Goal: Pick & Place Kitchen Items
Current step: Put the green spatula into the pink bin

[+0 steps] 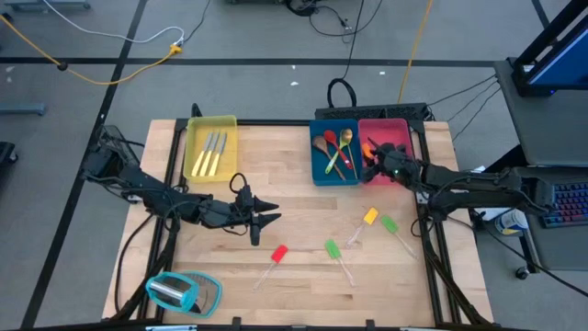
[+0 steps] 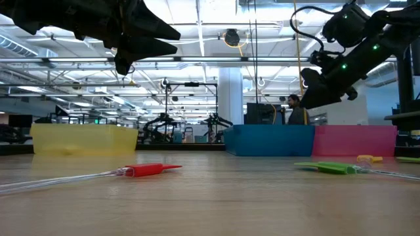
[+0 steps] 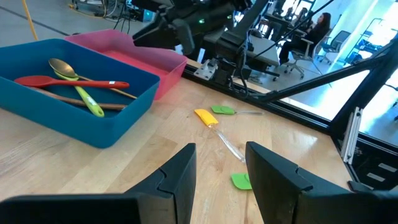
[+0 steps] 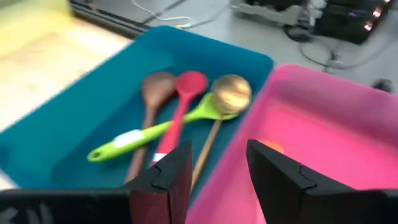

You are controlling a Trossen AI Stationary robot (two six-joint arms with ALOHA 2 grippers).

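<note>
Right gripper (image 1: pixel 384 165) above pink tray (image 1: pixel 397 127), fingers parted, nothing between them; something orange (image 4: pixel 271 147) in the tray, probably a spatula head. Blue tray (image 1: pixel 320 175) just beside pink tray, holding wooden, red, gold and green spoons (image 1: pixel 336 150), handles running toward the table's near edge. Yellow tray (image 1: pixel 226 123) far from pink tray, with silver cutlery (image 1: pixel 212 154) lying lengthwise. Left gripper (image 1: pixel 272 217) mid-table, half open, empty. Red spatula (image 1: pixel 278 253), two green spatulas (image 1: pixel 333 248) (image 1: pixel 390 223) and yellow spatula (image 1: pixel 370 217) flat on the wood between the trays and the table's near edge, handles angled.
</note>
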